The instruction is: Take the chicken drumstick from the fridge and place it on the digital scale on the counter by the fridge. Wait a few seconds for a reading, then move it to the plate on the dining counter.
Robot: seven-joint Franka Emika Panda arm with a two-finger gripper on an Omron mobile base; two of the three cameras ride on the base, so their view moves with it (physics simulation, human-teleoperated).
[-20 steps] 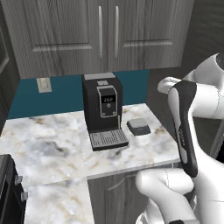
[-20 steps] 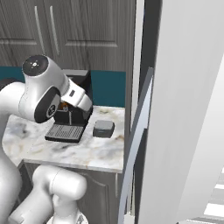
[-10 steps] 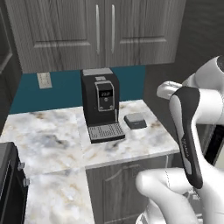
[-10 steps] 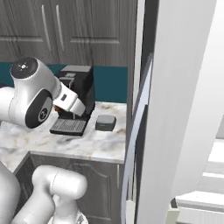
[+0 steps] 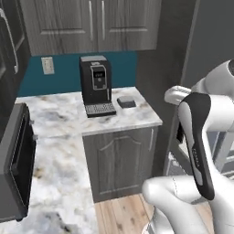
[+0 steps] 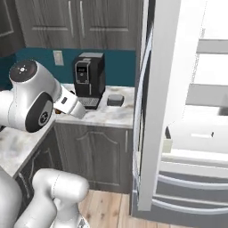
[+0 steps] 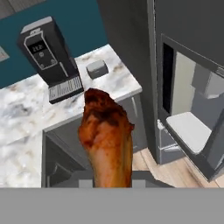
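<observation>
Hand view, pincer [image 7: 113, 181] gripping chicken drumstick [image 7: 107, 135], digital scale [image 7: 97, 68] beyond

Soft, even light all round, brightest inside the open fridge [image 6: 196, 89]; faint shadows, slightly blurry rendering.

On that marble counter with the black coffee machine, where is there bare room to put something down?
The counter is bare left of the coffee machine, toward the wall outlet, and along its front edge. Its right end is tighter: the digital scale sits just right of the machine's tray, with a narrow strip of marble beyond it.
</observation>
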